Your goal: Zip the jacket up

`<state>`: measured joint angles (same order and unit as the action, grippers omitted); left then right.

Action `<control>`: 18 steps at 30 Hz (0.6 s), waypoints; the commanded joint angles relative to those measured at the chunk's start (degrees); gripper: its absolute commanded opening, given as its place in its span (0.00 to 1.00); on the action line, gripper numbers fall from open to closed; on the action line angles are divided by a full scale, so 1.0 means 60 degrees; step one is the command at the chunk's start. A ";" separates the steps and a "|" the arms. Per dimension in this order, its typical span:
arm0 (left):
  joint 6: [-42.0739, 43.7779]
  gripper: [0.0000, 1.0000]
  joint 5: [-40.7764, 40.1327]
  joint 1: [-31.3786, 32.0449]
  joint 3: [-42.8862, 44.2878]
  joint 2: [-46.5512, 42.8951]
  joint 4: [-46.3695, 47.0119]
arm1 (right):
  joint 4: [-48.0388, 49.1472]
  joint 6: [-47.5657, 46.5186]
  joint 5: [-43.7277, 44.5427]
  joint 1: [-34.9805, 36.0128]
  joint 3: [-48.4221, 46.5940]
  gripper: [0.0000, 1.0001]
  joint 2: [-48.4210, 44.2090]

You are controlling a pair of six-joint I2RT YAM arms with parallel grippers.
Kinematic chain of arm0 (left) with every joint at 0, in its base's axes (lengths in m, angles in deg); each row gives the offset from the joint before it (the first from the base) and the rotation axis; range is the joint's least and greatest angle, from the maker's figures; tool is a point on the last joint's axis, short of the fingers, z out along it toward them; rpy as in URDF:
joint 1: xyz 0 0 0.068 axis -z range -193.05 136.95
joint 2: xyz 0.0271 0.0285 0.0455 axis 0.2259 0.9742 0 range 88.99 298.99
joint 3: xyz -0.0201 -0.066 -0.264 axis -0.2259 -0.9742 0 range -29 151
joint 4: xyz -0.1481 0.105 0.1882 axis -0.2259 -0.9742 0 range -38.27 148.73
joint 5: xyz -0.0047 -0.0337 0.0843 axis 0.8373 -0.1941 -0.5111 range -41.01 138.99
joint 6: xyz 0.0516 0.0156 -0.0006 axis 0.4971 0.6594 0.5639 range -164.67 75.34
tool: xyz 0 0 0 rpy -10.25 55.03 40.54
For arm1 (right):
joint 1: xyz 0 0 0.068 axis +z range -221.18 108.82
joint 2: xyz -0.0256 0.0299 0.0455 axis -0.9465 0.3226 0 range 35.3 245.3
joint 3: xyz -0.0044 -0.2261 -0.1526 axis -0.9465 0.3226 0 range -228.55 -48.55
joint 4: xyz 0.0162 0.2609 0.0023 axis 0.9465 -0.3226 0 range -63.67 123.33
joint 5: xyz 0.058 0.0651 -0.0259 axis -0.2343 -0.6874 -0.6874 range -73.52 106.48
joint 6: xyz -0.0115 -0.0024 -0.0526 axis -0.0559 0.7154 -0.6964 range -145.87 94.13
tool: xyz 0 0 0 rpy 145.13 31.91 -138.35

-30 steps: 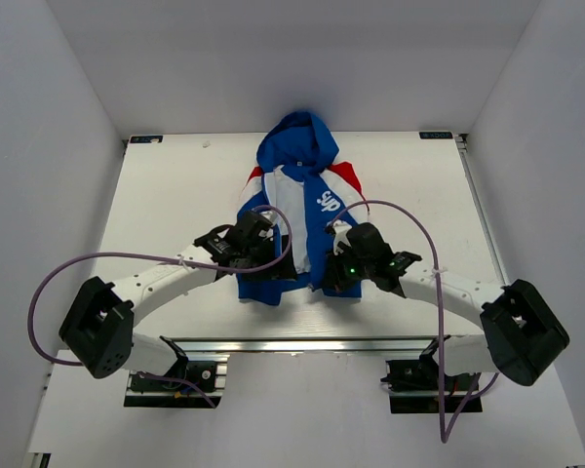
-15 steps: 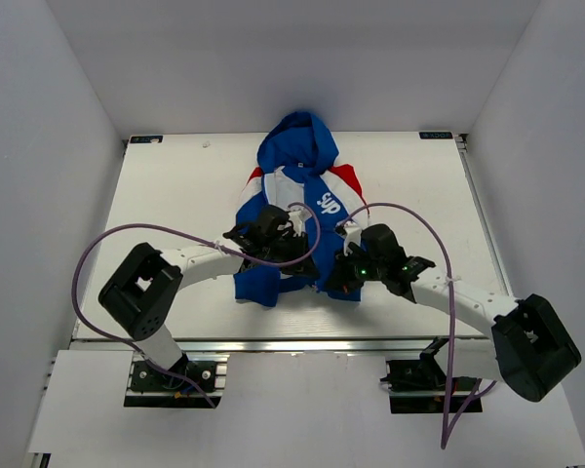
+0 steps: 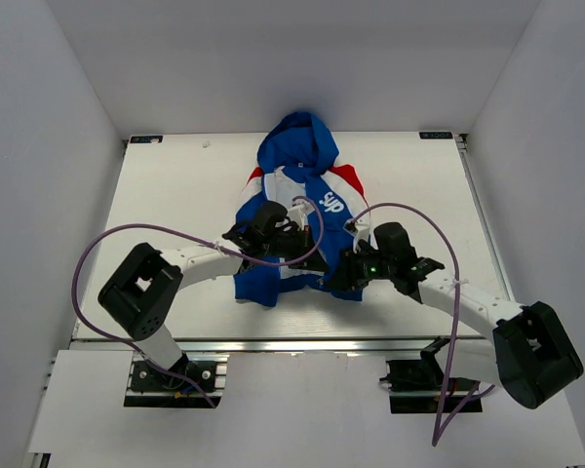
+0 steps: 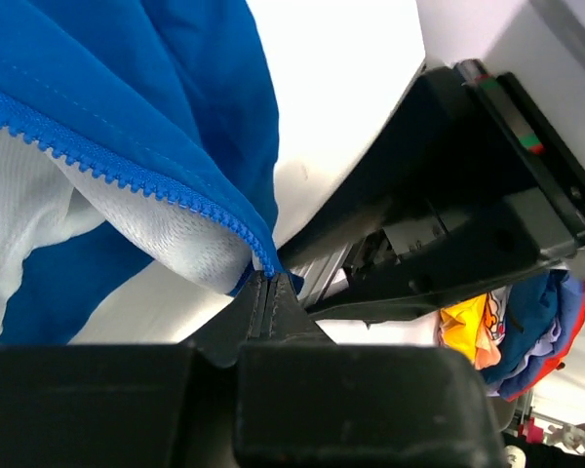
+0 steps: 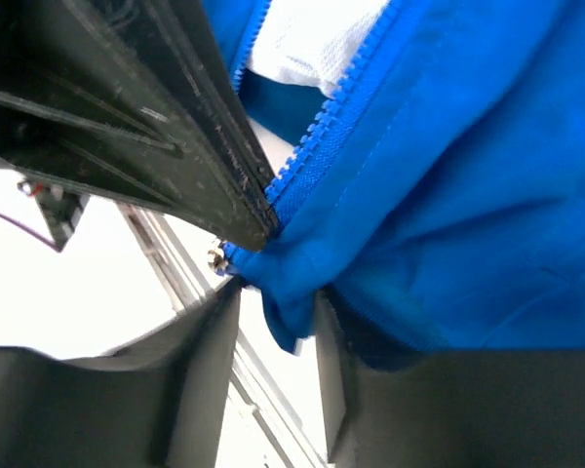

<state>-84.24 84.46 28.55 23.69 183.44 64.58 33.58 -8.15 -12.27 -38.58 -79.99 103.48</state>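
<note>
The jacket [image 3: 297, 156] lies open-fronted on the white surface [image 3: 175, 195], just past centre toward 12 o'clock, with its hood at 12 o'clock and its hem at 6 o'clock. From above, both arms cover the hem and the lower front. The left tool [image 3: 285, 240] sits at about 7 o'clock on the jacket. Its wrist view shows the tool [image 4: 270, 292] pinched fully together on the bottom end of a blue zipper edge of the jacket [image 4: 175, 78], and a black housing [image 4: 468, 195] blocks the 3 o'clock side. The right tool [image 3: 347, 271] is at the 5 o'clock corner. Its wrist view shows the tool [image 5: 258, 239] opening around the other toothed edge of the jacket [image 5: 468, 175]. The zip slider can be made out by the fingertips in the right wrist view.
</note>
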 commanded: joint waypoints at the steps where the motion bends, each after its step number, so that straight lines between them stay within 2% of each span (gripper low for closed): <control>1: -0.0070 0.00 0.0388 0.0024 -0.0270 -0.0288 0.0680 | 0.0835 0.0313 -0.1300 -0.0393 0.0186 0.45 -0.0070; 6: -0.0113 0.00 0.0358 0.0024 -0.0460 -0.0493 0.0841 | 0.1480 0.1030 -0.2543 -0.1052 0.0508 0.58 -0.0128; 18: -0.0875 0.00 0.0755 0.0024 -0.1309 -0.0845 0.2628 | 0.2287 0.1632 -0.3718 -0.1742 0.0978 0.65 0.0281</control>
<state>-88.08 86.97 28.55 16.80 182.05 75.64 44.03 0.59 -30.72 -48.68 -74.46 104.25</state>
